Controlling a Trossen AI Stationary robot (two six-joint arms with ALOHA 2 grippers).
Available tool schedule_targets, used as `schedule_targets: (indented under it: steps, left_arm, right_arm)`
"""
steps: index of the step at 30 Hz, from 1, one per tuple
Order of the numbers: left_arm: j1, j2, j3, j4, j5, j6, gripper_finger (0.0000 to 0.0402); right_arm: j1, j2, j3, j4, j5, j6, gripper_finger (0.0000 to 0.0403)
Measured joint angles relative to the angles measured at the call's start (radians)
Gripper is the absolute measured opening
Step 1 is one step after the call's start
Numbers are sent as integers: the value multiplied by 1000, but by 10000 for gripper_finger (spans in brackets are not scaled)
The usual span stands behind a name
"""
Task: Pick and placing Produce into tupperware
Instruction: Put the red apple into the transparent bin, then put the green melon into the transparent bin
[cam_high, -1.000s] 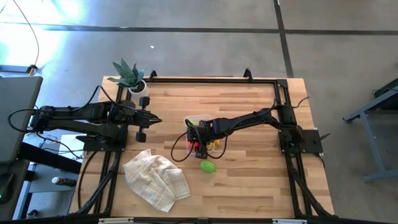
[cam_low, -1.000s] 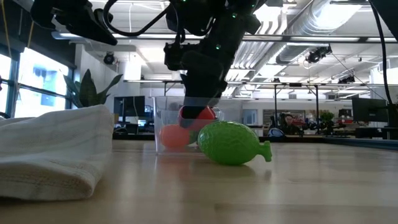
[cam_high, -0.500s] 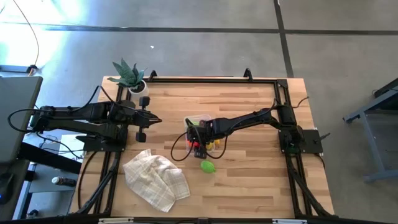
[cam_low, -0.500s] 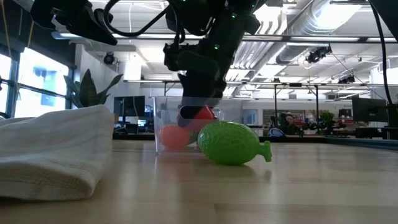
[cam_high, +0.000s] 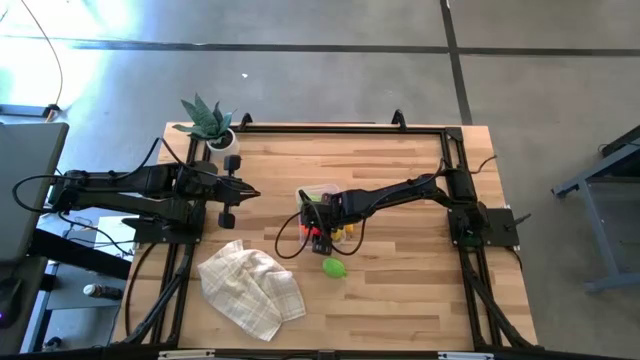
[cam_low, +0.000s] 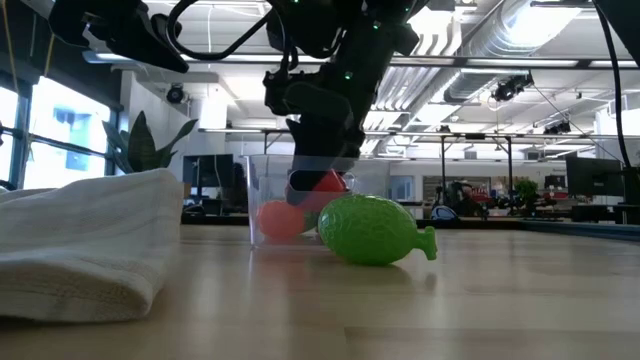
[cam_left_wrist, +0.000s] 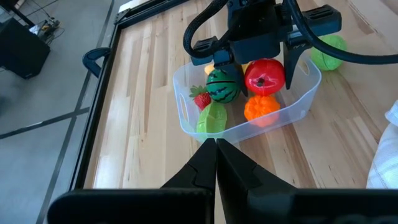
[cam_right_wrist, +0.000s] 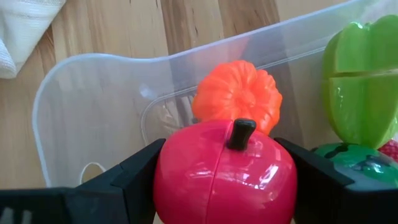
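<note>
So right now my right gripper (cam_left_wrist: 266, 59) is sitting over the tupperware (cam_left_wrist: 292, 112), pinching a red apple (cam_right_wrist: 225, 174) between its fingers, stem up. In the right wrist view the apple fills the bottom middle of the frame with the orange pumpkin-looking piece (cam_right_wrist: 236, 102) directly above it. The tub sits dead centre of the table (cam_high: 400, 300) in the high view.

Already in the tub: the orange one, a little watermelon (cam_left_wrist: 222, 85), a strawberry (cam_left_wrist: 201, 99) and a light green piece (cam_left_wrist: 212, 119). There's something yellow behind my gripper too, but it's mostly hidden so I won't call it.

How I'd do this bit: I think the apple is just about inside the walls but not on the floor, so ease down a touch more and let go over the gap next to the orange piece, not on top of it or it'll roll. Open only as far as needed, since the tub's right-hand wall in the left wrist view is close to my finger.

Room-wise: the green lime-ish fruit (cam_high: 334, 267) lies just below the tub in the high view, near it, and the cloth (cam_high: 252, 290) is further lower left. Lifting straight up is the clear way out.

My left gripper (cam_high: 232, 190) is parked at the table's left edge, fingers pressed together, holding nothing.
</note>
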Motion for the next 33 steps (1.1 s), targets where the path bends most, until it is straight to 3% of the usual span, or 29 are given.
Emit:
schedule_targets:
  steps: [8, 20, 33]
  left_arm:
    - [0, 0, 0, 0, 0, 0, 3]
    - [0, 0, 0, 0, 0, 0, 3]
    - [0, 0, 0, 1, 0, 0, 3]
  right_arm:
    - [0, 0, 1, 34, -21, 9, 268]
    - [-1, 0, 1, 17, -30, 15, 356]
    - [-19, -56, 2, 5, -106, 86, 360]
